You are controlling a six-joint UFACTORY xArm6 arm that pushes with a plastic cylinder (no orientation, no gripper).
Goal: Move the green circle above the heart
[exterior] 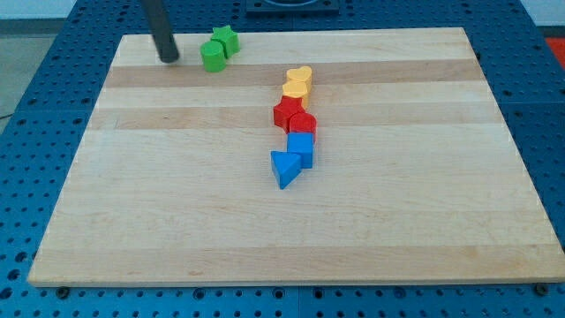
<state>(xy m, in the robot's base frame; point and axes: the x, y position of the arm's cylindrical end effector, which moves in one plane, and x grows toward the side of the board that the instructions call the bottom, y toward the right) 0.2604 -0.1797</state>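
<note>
- One dark rod, no pincer on it, so nothing to open, close or grip; my tip (169, 59) rests on the board near the view's top-left corner.
- Just to the view's right of my tip, with a small gap, sits the green circle (212, 56), a short cylinder; touching it up and to the right is the green star (226, 39), close to the board's top edge.
- Well apart, toward the middle, a chain runs down the board: yellow heart (301, 78), yellow block (295, 88), red star (286, 112), red block (303, 124), blue cube (301, 148), blue triangle (284, 168), each touching the next.
- Wooden board (177, 212) is pale, planked, smooth; wide bare room lies at the view's left, right and bottom.
- Around it, a blue perforated table (26, 71) shows.
- No readable writing anywhere.
</note>
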